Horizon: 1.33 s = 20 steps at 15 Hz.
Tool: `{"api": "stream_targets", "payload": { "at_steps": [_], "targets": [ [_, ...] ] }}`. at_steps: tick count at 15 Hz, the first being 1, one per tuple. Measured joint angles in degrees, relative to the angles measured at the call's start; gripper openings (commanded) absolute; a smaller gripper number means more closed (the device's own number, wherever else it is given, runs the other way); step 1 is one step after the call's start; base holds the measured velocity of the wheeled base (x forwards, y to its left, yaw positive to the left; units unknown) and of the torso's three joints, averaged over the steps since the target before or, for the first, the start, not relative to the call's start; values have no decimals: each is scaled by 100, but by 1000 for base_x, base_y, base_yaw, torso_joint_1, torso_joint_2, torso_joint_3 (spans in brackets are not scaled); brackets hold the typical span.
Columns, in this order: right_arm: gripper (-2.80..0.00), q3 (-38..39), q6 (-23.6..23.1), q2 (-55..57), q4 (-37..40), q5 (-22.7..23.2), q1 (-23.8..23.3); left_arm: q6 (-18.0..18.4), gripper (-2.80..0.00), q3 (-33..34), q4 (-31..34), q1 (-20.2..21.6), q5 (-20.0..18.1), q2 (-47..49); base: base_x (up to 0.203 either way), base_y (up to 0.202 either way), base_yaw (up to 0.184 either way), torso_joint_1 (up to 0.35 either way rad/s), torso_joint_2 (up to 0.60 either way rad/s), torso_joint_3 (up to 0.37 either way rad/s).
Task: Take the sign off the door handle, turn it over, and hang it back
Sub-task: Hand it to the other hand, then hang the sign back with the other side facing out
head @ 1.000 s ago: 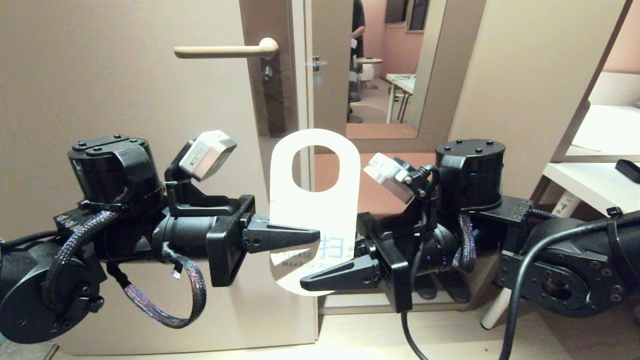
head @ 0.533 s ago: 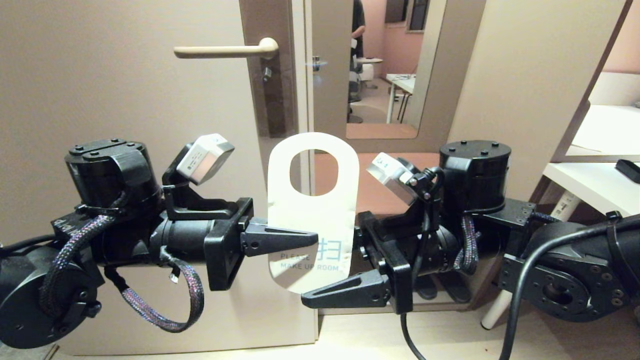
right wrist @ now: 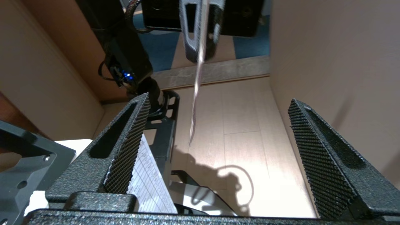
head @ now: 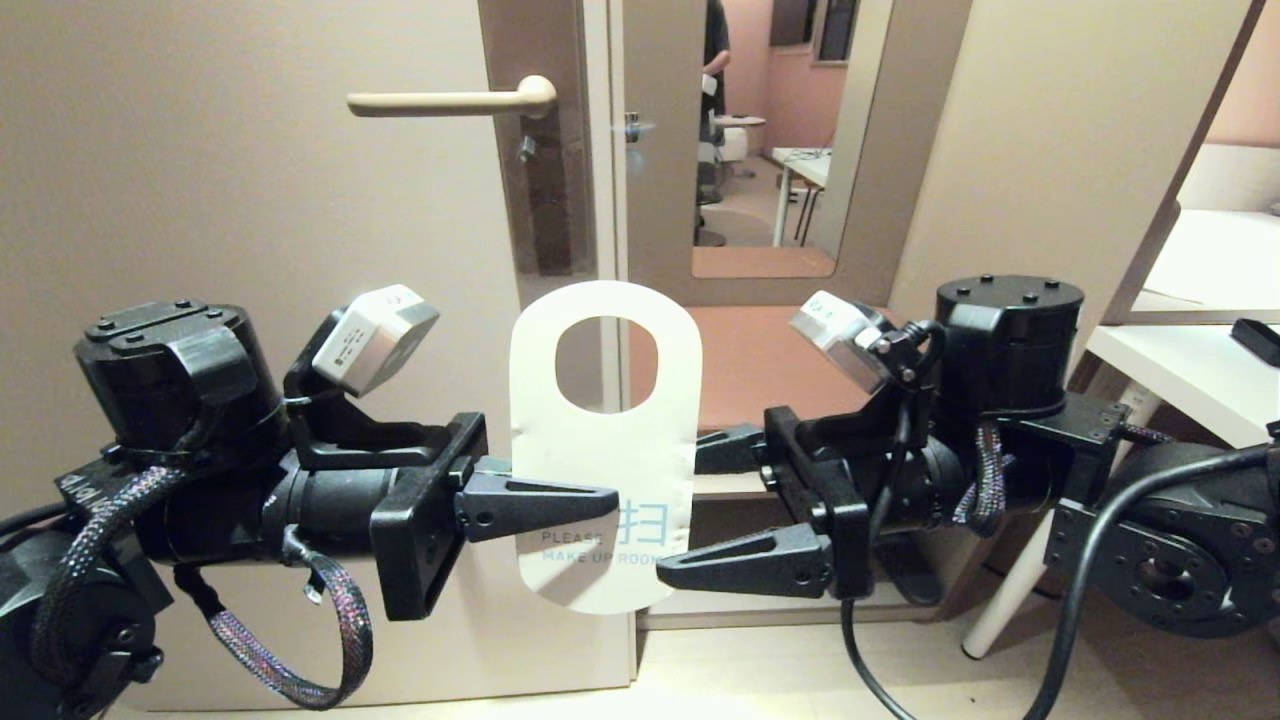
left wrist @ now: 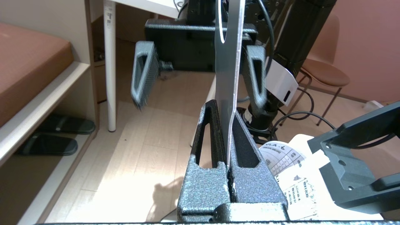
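Head view: the left gripper (head: 590,497) clamps the sign (head: 603,440) upright, white face toward the camera (oval hole on top), well below the door handle (head: 450,100). The right gripper (head: 700,510) stands spread beside it, clear of the card.

Left wrist view: fingers (left wrist: 212,137) pinch the sign's edge.

Right wrist view: fingers (right wrist: 125,147) wide apart, sign between, untouched.

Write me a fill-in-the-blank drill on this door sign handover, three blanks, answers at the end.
1. The sign is clamped by the ____ tool alone.
2. The right tool stands ____, its fingers clear of the card on both sides.
3. The door handle carries ____ at this moment.

Missing words: left; open; nothing
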Motion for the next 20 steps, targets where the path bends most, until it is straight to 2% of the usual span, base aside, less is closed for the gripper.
{"api": "stream_targets", "payload": {
  "at_steps": [4,7,8,12,17,20],
  "targets": [
    [0,311,0,-317,-6,-47,-212,6,-280,90,-3,102,2,-150,0,0,0,0,0,0],
    [0,557,4,-555,-8,-344,-327,22,-280,266,-9,283,2,-281,0,0,0,0,0,0],
    [-280,596,6,-613,-5,-391,-390,22,-280,337,-9,353,2,-331,0,0,0,0,0,0],
    [-280,630,5,-741,-6,-479,-668,35,-280,531,-13,654,4,-512,0,0,0,0,0,0],
    [-280,652,10,-835,1,-1411,-1008,44,-280,756,-11,827,4,-779,0,0,0,0,0,0],
    [-280,806,17,-986,22,-1893,-1403,35,-280,883,-11,921,9,-930,0,0,0,0,0,0]
  ]
}}
